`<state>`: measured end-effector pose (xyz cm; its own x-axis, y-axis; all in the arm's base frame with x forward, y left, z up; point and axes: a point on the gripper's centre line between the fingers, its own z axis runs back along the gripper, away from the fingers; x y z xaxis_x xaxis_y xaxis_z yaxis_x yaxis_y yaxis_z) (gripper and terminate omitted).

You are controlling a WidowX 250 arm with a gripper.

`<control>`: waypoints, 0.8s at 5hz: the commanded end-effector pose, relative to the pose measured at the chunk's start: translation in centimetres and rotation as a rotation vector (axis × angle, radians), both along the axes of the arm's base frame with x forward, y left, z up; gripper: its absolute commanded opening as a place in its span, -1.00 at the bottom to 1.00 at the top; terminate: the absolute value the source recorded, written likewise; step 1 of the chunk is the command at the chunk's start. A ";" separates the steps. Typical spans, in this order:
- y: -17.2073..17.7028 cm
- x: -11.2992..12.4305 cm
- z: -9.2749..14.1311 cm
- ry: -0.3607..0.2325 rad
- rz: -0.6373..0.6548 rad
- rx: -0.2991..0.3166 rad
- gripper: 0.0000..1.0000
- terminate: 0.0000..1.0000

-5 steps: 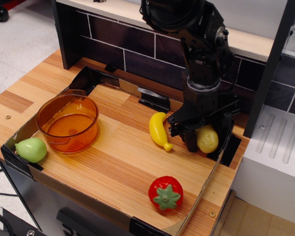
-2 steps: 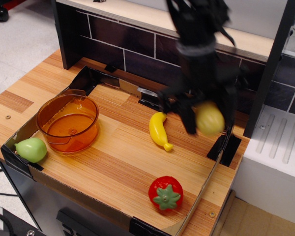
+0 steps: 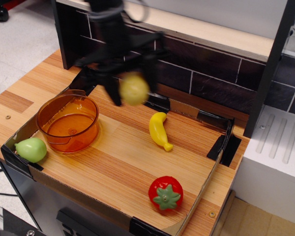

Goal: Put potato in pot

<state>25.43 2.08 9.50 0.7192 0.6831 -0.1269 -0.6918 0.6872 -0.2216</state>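
**Potato carried from the right side to just beside the pot**

Since a second ago the arm has swung from the right of the tray, where it stood by the banana, across to the left rear, and the potato (image 3: 133,88) has travelled with it. The gripper (image 3: 130,87) is now blurred by motion, its dark fingers closed around the potato, which hangs in the air above the desk (image 3: 113,162) and touches nothing else. It sits up and to the right of the pot (image 3: 68,122), near the pot's far rim but not over its opening as far as this view shows.

The pot stands upright on the left of the tray, orange and see-through, with nothing inside it. A pear (image 3: 31,149) lies just beside the pot at the front left corner. The banana (image 3: 159,130) lies near the middle of the tray, unmoved, its tip pointing toward the front right. A strawberry (image 3: 165,192) rests near the front edge, well apart from the rest. A low cardboard wall (image 3: 206,179) with black taped corners rings the wooden surface, and a dark tiled panel (image 3: 206,73) rises behind it.
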 end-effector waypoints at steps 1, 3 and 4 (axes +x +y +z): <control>8.6 0.3 0.8 -0.044 0.003 0.037 -1.00 -1.00; 10.3 -0.4 -1.2 -0.016 -0.036 0.075 -1.00 -1.00; 9.0 -0.8 -2.3 -0.017 -0.071 0.095 1.00 -1.00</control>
<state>23.44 10.62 5.97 0.7632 0.6398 -0.0908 -0.6453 0.7471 -0.1597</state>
